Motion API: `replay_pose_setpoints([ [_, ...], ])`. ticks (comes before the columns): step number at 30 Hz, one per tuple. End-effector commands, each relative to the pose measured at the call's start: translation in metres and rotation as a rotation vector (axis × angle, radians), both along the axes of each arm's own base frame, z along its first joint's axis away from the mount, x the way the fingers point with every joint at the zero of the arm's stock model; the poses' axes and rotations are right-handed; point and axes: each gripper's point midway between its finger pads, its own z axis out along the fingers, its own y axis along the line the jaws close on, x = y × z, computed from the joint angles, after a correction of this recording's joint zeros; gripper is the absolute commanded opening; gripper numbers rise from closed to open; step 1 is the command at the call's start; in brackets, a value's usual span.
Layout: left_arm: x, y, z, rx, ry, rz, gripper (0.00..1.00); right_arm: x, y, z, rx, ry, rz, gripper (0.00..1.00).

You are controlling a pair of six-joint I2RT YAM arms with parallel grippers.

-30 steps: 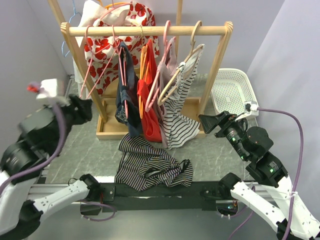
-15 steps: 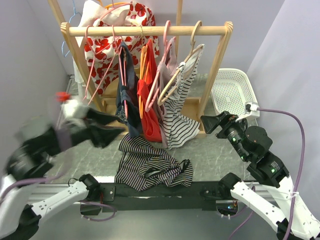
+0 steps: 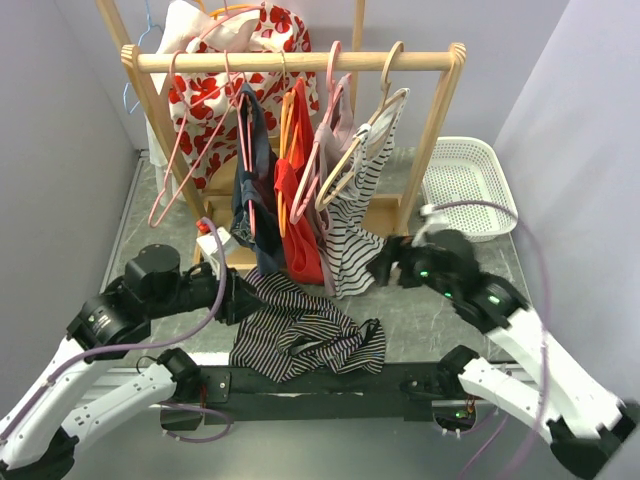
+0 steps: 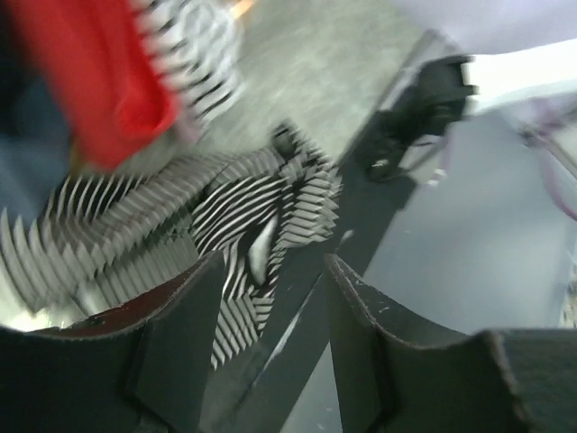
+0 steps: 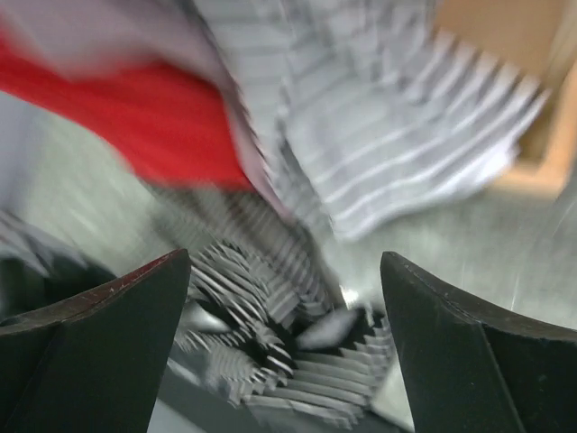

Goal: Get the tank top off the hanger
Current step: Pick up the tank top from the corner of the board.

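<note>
Fingers of the left gripper stand apart with nothing between them. Its arm lies low in front of the rack and reaches in toward the left end of the rack's base. Fingers of the right gripper are spread wide and hold nothing. That arm bends in from the right of the rack, its tip just beside the lower hem of the striped tank top. The tank top hangs on a wooden hanger at the right end of the rack's rail, not yet taken off. Both wrist views are blurred.

The rack stands on a grey table between pale lilac walls. A dark striped garment lies crumpled on the table in front of the rack, between the two grippers. The left gripper does not touch it.

On the rail, left of the striped tank top, a red top and a navy top hang close together. A red-and-white flowered garment is draped behind the rack's left end. A white basket sits to the right of the rack.
</note>
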Motion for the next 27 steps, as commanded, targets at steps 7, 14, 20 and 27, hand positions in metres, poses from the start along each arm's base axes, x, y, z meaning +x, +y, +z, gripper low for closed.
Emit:
replay_pose_setpoints([
  [7,0.033,0.029,-0.022,0.049,0.062,0.319,0.57,-0.044,0.061,-0.105,-0.133,0.301,0.303,0.96],
  [14,0.038,0.032,-0.045,0.152,0.102,0.335,0.56,-0.048,0.092,-0.149,-0.122,0.391,0.291,1.0],
  [20,0.047,0.033,-0.039,0.158,0.082,0.367,0.59,-0.052,0.12,-0.168,-0.104,0.429,0.368,1.0],
  [27,0.052,0.032,-0.031,0.132,0.054,0.381,0.61,-0.068,0.149,-0.179,-0.155,0.453,0.462,1.0],
])
